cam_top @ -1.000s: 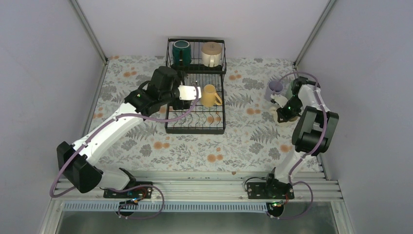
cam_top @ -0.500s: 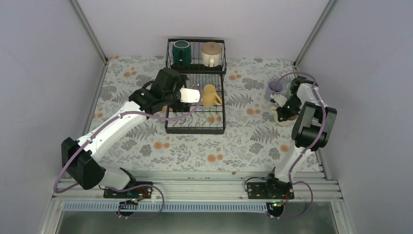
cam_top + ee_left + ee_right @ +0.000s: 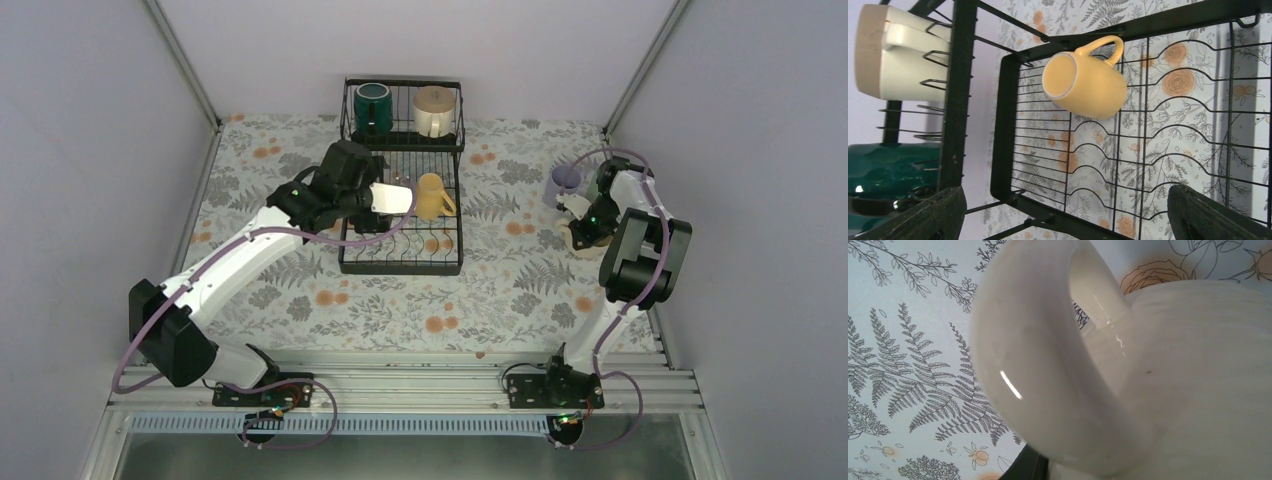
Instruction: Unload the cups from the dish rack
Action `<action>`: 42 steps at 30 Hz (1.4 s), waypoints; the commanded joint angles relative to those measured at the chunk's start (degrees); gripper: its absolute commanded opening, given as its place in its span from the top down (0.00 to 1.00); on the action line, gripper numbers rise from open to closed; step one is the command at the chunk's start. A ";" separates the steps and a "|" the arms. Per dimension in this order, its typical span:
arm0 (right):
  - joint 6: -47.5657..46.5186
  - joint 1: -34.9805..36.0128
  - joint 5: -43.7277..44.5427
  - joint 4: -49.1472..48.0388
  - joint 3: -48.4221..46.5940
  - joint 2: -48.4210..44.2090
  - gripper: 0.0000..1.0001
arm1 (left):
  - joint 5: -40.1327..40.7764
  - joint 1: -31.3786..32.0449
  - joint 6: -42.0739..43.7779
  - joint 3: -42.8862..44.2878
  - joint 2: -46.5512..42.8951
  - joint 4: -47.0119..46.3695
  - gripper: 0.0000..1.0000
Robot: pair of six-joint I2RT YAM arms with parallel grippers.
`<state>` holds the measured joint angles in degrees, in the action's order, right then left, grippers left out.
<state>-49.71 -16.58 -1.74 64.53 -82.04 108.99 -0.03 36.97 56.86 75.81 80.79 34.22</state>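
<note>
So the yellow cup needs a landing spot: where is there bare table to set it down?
Bare cloth lies between the dish rack and the lavender cup, and across the wide strip in front of the rack's near end. It is crowded at the far right, around the lavender cup and the right gripper.

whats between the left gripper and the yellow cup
Left wrist view: only the dish rack's bare tray wires lie between the left gripper and the yellow cup.
</note>
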 commanded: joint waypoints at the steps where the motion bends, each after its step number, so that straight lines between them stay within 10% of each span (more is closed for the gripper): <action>1: -1.04 -0.43 1.12 0.83 0.05 -0.15 0.89 | -2.03 0.10 0.36 0.53 1.69 1.55 0.00; 13: -1.08 -0.39 0.82 0.76 0.21 0.01 0.80 | -3.23 0.56 0.09 1.02 3.45 2.95 0.00; 30: -5.43 2.40 -8.42 9.14 -5.39 -18.53 0.30 | -7.53 3.26 10.58 3.82 8.24 2.53 0.00; 42: -11.18 4.67 -25.62 8.48 -2.79 -29.59 0.27 | -8.42 4.99 17.48 12.73 23.93 -3.45 0.00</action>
<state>-57.25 -12.05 -17.56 72.66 -86.24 82.17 -5.74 41.54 70.32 84.86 101.14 33.85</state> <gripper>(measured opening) 0.733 0.998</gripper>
